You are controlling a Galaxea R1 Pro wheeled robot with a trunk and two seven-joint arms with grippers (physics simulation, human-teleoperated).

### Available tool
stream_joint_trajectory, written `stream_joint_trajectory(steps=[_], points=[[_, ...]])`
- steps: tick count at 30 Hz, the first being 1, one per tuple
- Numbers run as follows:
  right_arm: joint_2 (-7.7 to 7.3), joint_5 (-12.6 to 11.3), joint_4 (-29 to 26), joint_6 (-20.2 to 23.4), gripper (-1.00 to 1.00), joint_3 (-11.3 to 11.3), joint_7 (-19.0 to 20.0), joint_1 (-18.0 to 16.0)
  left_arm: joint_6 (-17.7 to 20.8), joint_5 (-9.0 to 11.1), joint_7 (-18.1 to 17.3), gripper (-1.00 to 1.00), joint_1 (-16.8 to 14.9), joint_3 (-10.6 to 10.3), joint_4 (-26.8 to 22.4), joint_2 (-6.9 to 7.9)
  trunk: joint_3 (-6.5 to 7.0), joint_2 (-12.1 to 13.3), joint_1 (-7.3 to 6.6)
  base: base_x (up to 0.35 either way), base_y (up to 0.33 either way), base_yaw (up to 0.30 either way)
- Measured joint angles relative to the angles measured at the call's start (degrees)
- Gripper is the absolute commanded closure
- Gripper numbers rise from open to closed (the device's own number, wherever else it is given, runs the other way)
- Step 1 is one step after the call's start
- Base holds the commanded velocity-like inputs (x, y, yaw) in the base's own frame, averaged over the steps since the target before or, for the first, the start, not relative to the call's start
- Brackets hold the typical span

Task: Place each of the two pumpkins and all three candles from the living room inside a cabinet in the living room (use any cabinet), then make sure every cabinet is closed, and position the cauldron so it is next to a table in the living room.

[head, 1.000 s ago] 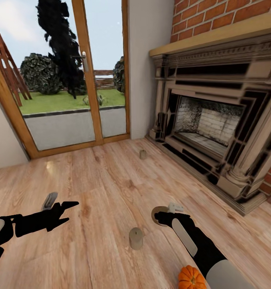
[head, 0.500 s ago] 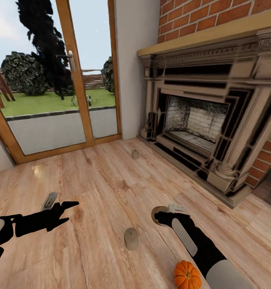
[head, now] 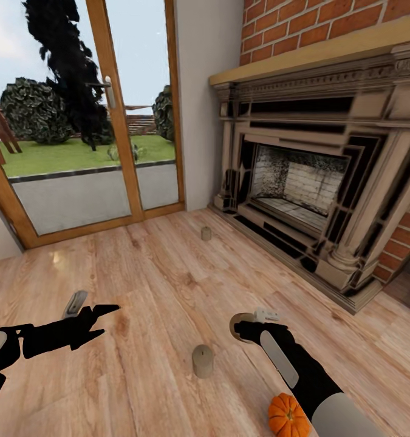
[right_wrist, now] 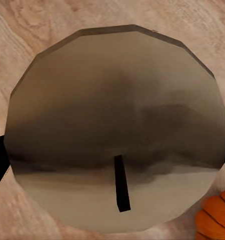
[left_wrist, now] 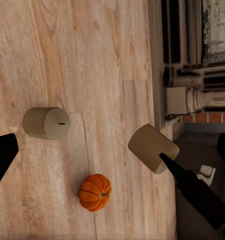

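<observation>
Candles [head: 203, 361] dot wood floor [head: 156, 273] beside fireplace [head: 302, 182].

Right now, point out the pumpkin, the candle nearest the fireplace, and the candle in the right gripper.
pumpkin [head: 288, 416], head view, ribbed top
far candle [head: 206, 233], head view, side
held candle [right_wrist: 117, 125], right wrist view, flat end

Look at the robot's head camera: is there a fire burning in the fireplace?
No. The fireplace has only pale brick walls inside its opening, with no flames or logs.
</observation>
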Motion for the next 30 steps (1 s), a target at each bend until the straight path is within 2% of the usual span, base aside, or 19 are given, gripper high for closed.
stream_joint_trajectory(steps=[8,12,22,30], points=[[-0.02,-0.02,0.04,-0.01,1.0,-0.01,0.0,0.02,0.0,0.07,0.0,-1.0,-0.01,-0.02,0.01,-0.01,0.0,0.0,0.0,0.0,0.267,-0.218],[-0.01,-0.02,0.07,0.02,1.0,-0.02,-0.01,0.02,0.0,-0.01,-0.01,-1.0,-0.01,-0.02,0.04,-0.01,0.0,0.0,0.0,0.0,0.064,-0.273],[0.08,0.0,0.23,0.01,1.0,-0.01,-0.01,0.01,-0.01,-0.14,-0.06,-1.0,0.02,0.0,0.02,-0.01,0.0,0.0,0.0,0.001,0.008,-0.03],[0.02,-0.04,0.22,-0.01,1.0,-0.01,0.0,0.02,0.0,-0.15,0.04,-1.0,0.0,-0.02,0.02,-0.01,0.0,0.0,-0.02,0.116,0.184,-0.131]])
